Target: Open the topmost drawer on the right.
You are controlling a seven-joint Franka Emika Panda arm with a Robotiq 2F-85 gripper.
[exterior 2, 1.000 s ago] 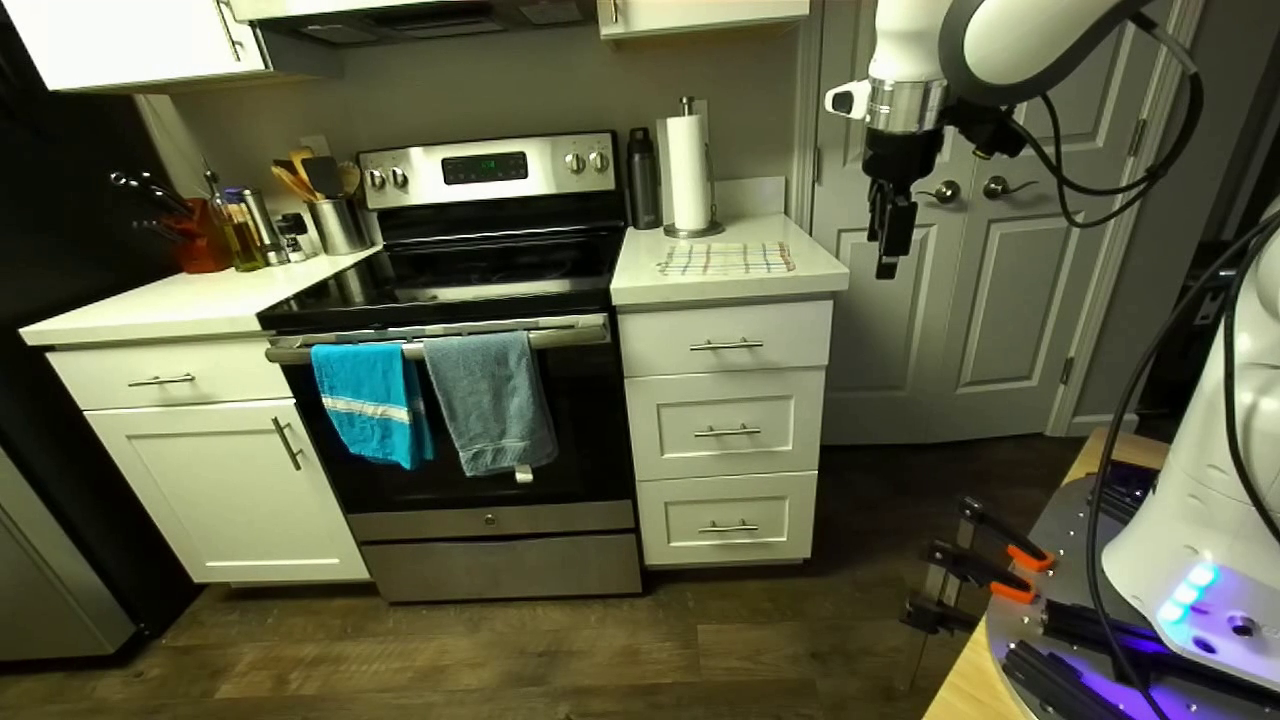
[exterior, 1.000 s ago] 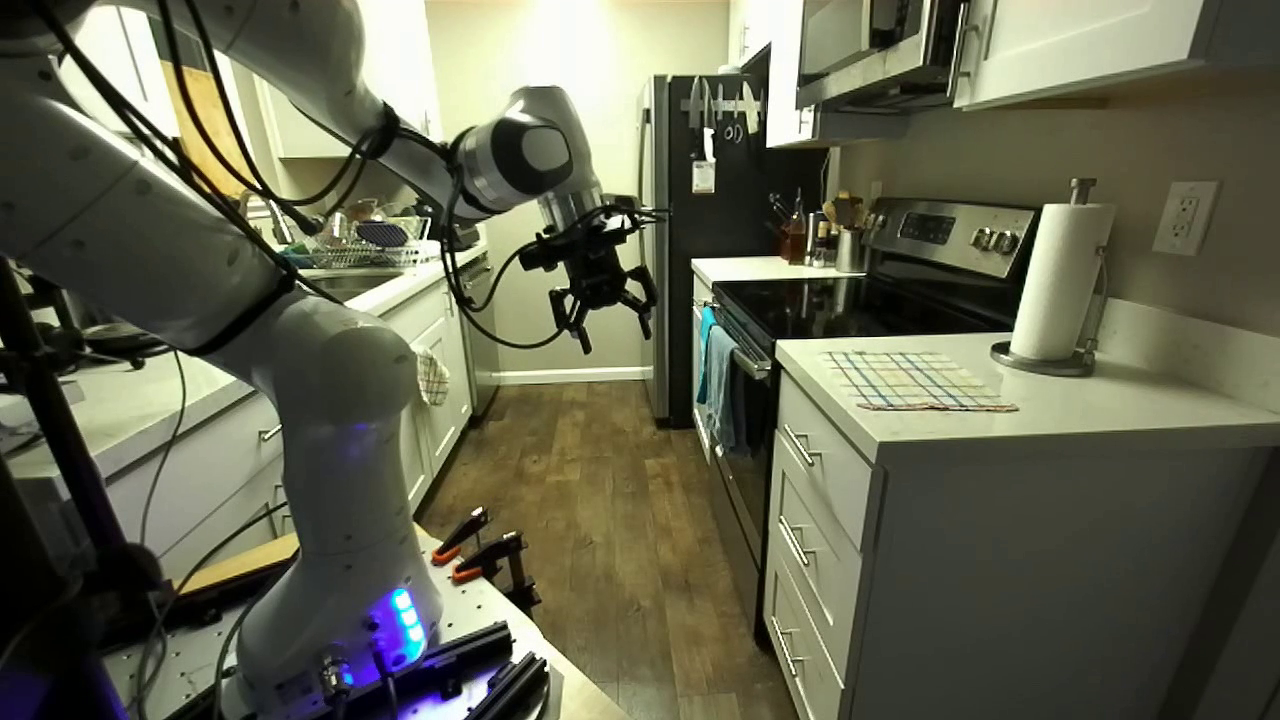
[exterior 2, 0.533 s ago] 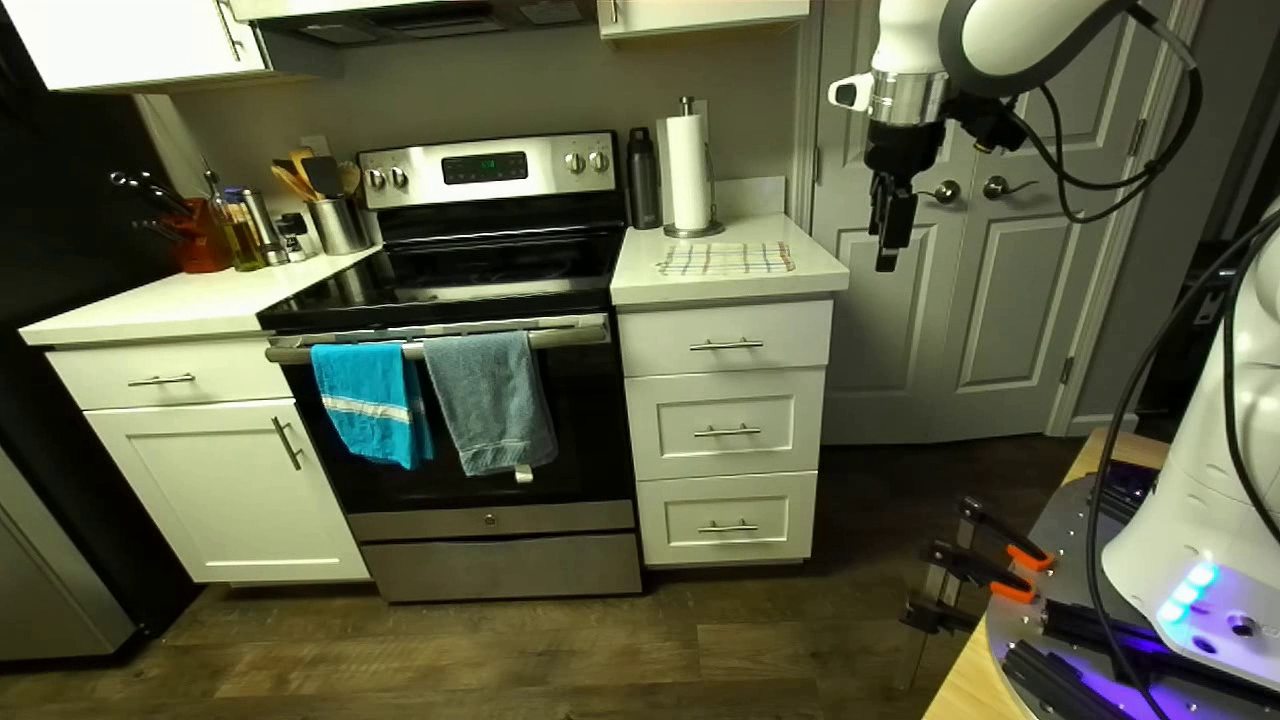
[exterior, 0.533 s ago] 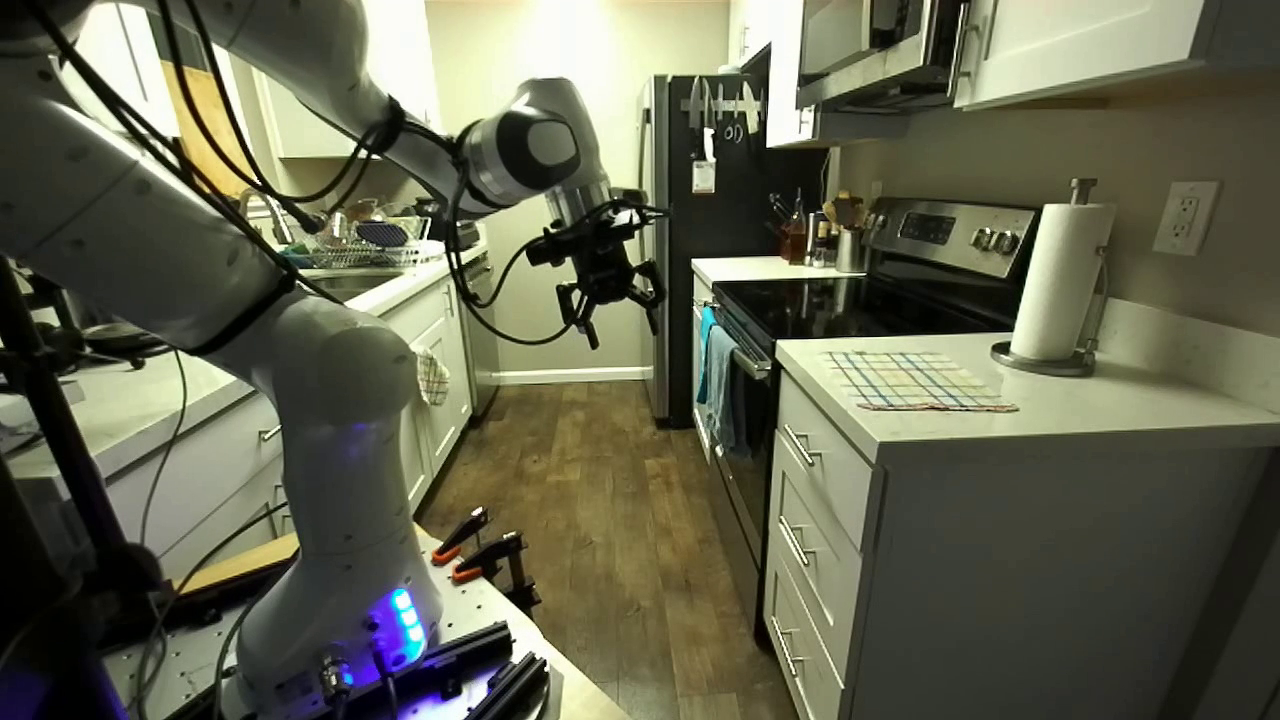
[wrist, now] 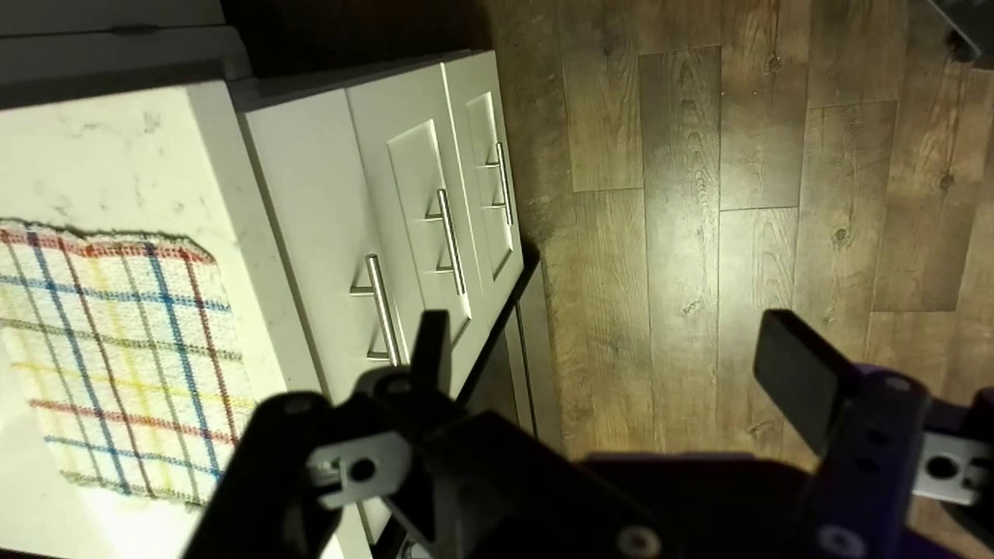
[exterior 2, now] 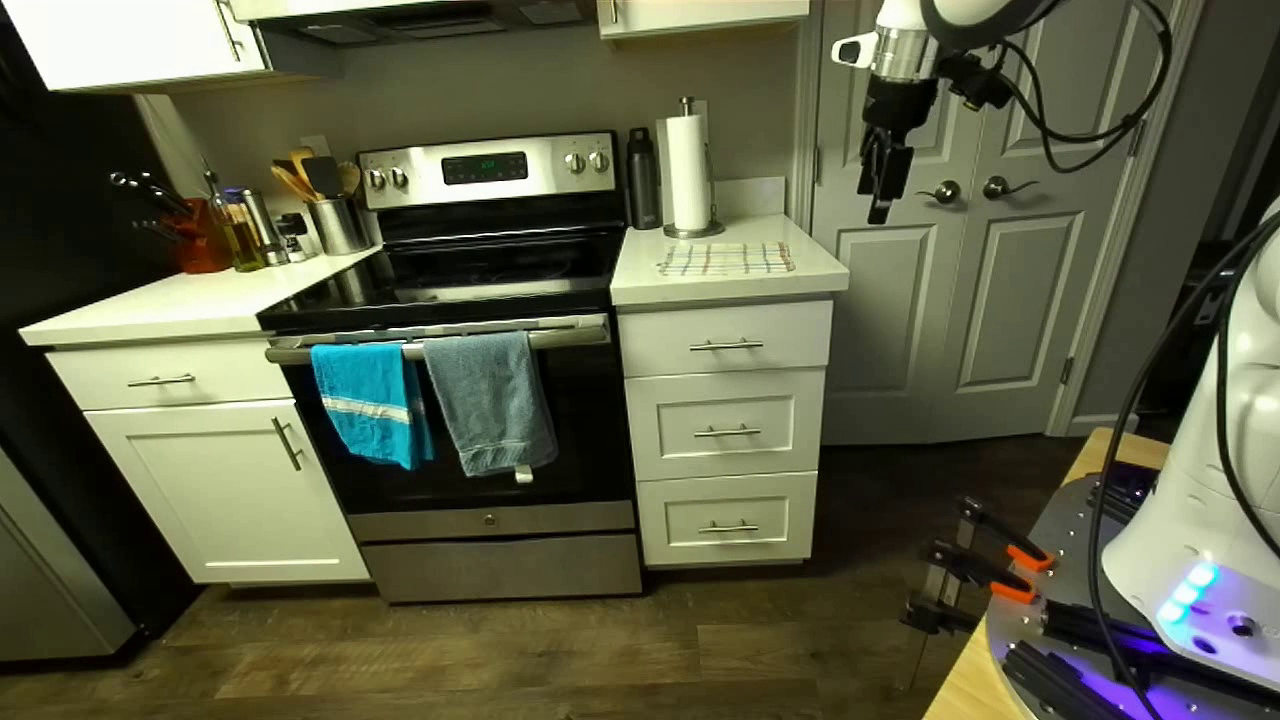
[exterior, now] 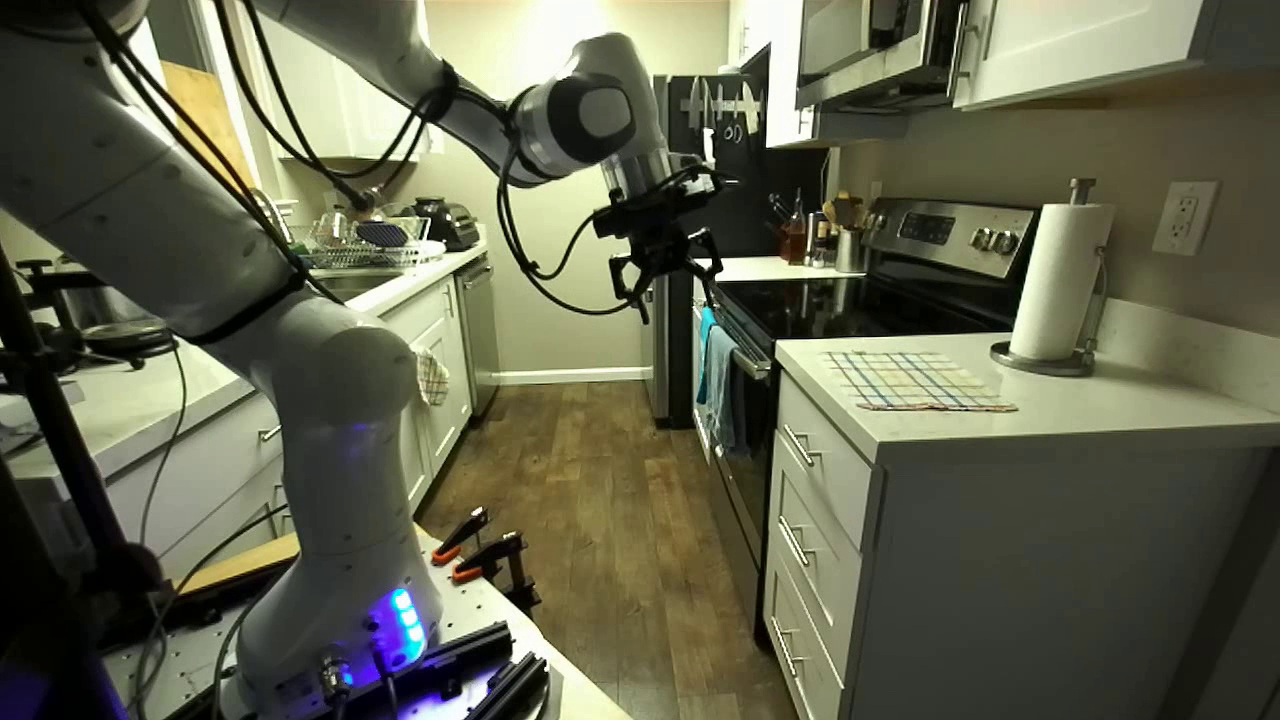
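One brown plank floor (exterior: pixel 610 480) stretches away in an exterior view, and at its far end stands a black-sided fridge (exterior: pixel 765 175). A white robot arm (exterior: pixel 345 385) reaches out over the floor. The stove (exterior 2: pixel 500 268) has a glossy black top. Just beside it is a white cabinet (exterior: pixel 1040 580), capped by a pale table (exterior: pixel 1090 410). Two taller drawers (exterior 2: pixel 725 405) with framed fronts fill the lower part of the cabinet. The top drawer (exterior 2: pixel 725 325) sits above them, just under the table and to the right of the stove seen from the front; it is closed, its white front flat and shallower. Two towels (exterior 2: pixel 360 375), one bright blue and one grey-blue, hang side by side on the front of the stove. A checked cloth (exterior: pixel 915 382) lies flat on the table, and farther back a paper roll (exterior 2: pixel 687 170) stands upright near a dark bottle (exterior 2: pixel 643 180). The claw (wrist: pixel 609 341) hangs in the air, pointing down, released and well apart from the top drawer. The top drawer's handle (exterior 2: pixel 727 345) is a straight metal bar. Smallest are the claw's two fingers (wrist: pixel 800 380), spread wide, floor showing between them in the wrist view.
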